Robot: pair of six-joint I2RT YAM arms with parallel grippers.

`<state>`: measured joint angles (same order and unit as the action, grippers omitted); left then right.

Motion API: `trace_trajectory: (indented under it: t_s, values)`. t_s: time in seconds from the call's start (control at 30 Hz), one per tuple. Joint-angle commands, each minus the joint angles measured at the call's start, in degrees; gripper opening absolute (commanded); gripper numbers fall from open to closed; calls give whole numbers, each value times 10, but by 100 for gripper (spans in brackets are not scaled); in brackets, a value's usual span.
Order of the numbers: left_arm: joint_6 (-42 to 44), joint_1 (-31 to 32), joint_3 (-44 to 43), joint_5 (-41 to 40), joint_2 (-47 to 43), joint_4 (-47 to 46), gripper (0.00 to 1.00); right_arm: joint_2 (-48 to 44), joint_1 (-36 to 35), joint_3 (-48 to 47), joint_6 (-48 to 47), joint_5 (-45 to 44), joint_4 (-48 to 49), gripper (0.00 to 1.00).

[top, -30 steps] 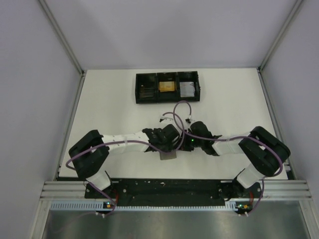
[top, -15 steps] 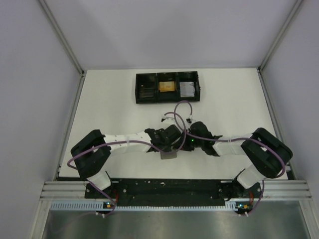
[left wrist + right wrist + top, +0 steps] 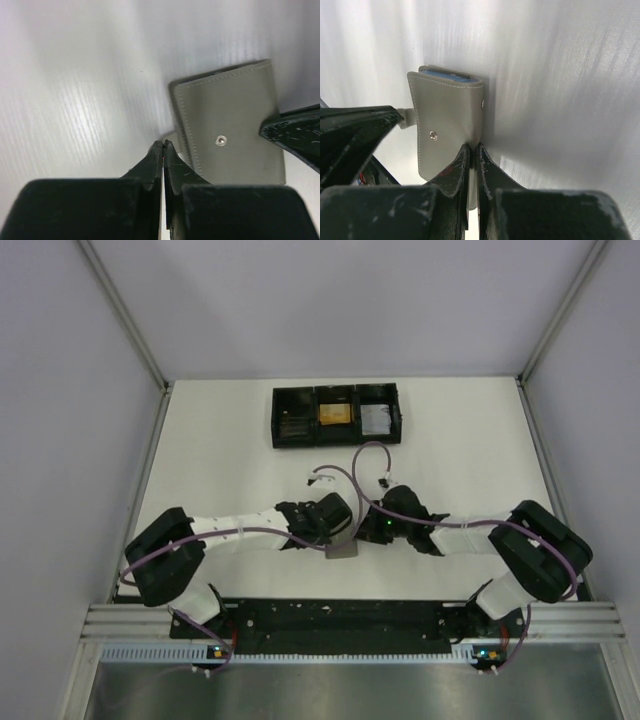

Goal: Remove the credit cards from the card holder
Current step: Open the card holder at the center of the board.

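While folded, stitched grey card holder (image 3: 230, 115)

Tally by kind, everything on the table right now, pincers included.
card holder: 1
black tray: 1
gold item in tray: 1
grey item in tray: 1
pincers: 2, left pincer and right pincer
Total: 6
The tray's left compartment is too dark to count.
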<state>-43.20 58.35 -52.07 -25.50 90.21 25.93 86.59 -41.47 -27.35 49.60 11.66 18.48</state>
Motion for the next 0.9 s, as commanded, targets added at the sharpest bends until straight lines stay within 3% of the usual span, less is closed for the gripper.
trace_trajectory:
  t_s: [0.0, 0.1, 0.33, 0.53, 0.57, 0.63, 0.8, 0.87]
  values:
    - [-15, -28, 59, -9, -68, -12, 0, -17, 8, 4, -34, -52, -61, 0]
    - [-20, -52, 101, 22, -102, -54, 0, -24, 8, -16, -58, -65, -95, 5]
    - [-27, -73, 163, 93, -123, -143, 0, -51, -18, -95, -119, -113, -229, 52]
    - [-44, -90, 193, 126, -144, -180, 4, -56, -66, -167, -143, -196, -320, 75]
    - [-50, -91, 202, 128, -158, -188, 8, -54, -74, -175, -144, -207, -331, 82]
    - [-61, -92, 223, 129, -187, -205, 16, -51, -91, -194, -150, -229, -350, 84]
    - [-49, -91, 252, 172, -241, -255, 64, -31, -109, -223, -148, -245, -363, 86]
    - [-40, -90, 249, 201, -238, -290, 77, -25, -110, -227, -145, -251, -365, 86]
